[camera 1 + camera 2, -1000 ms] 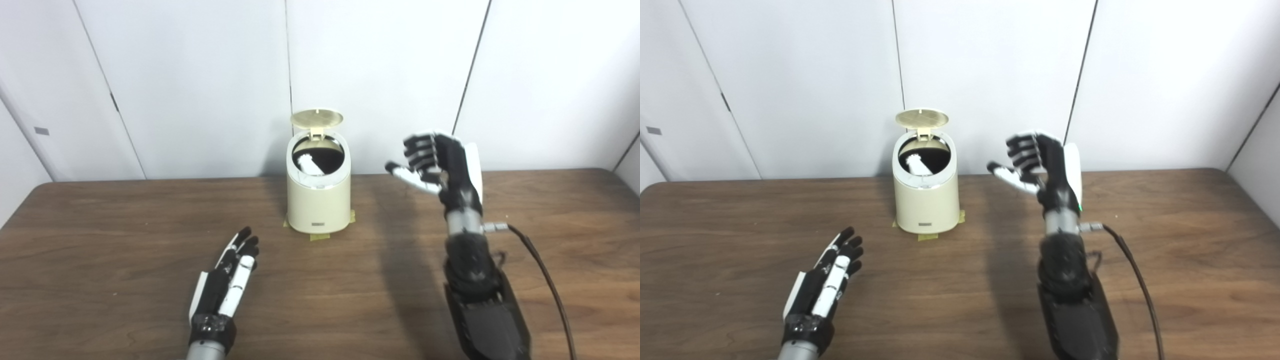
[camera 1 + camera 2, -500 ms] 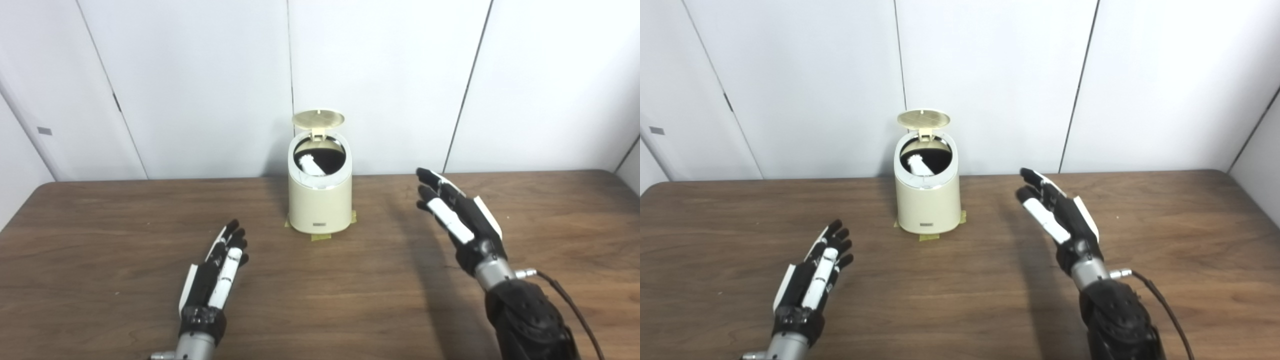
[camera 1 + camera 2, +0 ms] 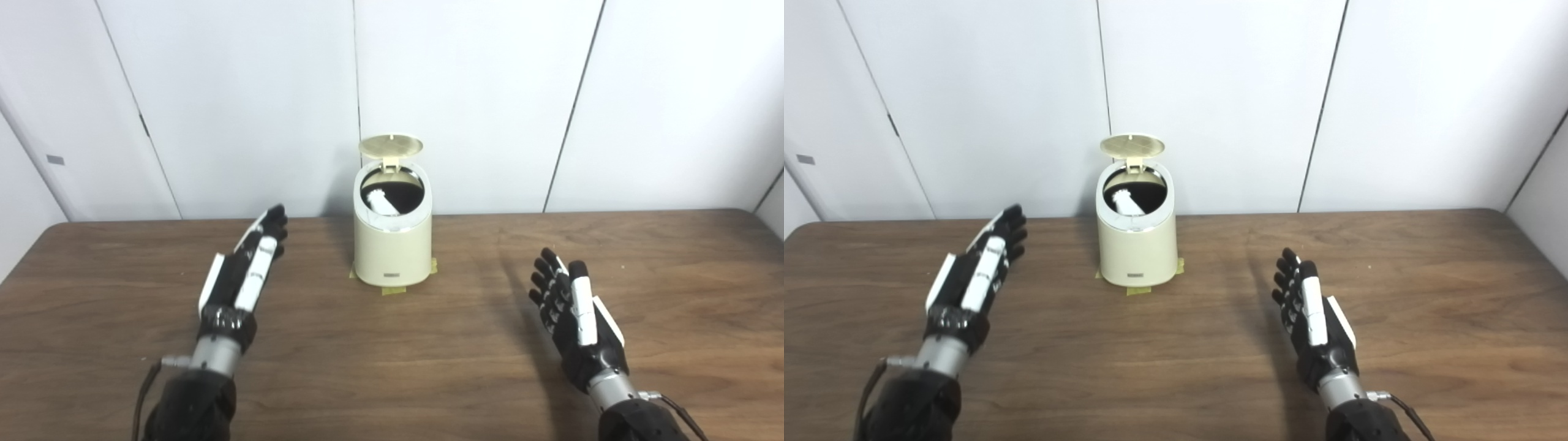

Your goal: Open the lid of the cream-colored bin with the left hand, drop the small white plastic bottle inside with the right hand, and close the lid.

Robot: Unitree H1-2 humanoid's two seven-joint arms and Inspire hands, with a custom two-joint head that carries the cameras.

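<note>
The cream-colored bin (image 3: 392, 245) stands at the back middle of the table, its round lid (image 3: 391, 145) tipped up and open. The small white plastic bottle (image 3: 380, 202) lies tilted inside the bin. It also shows in the right eye view (image 3: 1124, 203). My left hand (image 3: 245, 271) is open and empty, raised above the table to the left of the bin, fingers pointing toward the wall. My right hand (image 3: 572, 312) is open and empty, low over the table to the right front of the bin.
The brown wooden table (image 3: 392, 367) reaches to a white panelled wall (image 3: 490, 92). Strips of yellow tape (image 3: 392, 290) show at the bin's foot. A black cable (image 3: 680, 416) trails from my right wrist.
My right hand dropped from beside the bin's top and pulled back toward me, fingers stretched out flat. My left hand rose and moved forward toward the left side of the bin.
</note>
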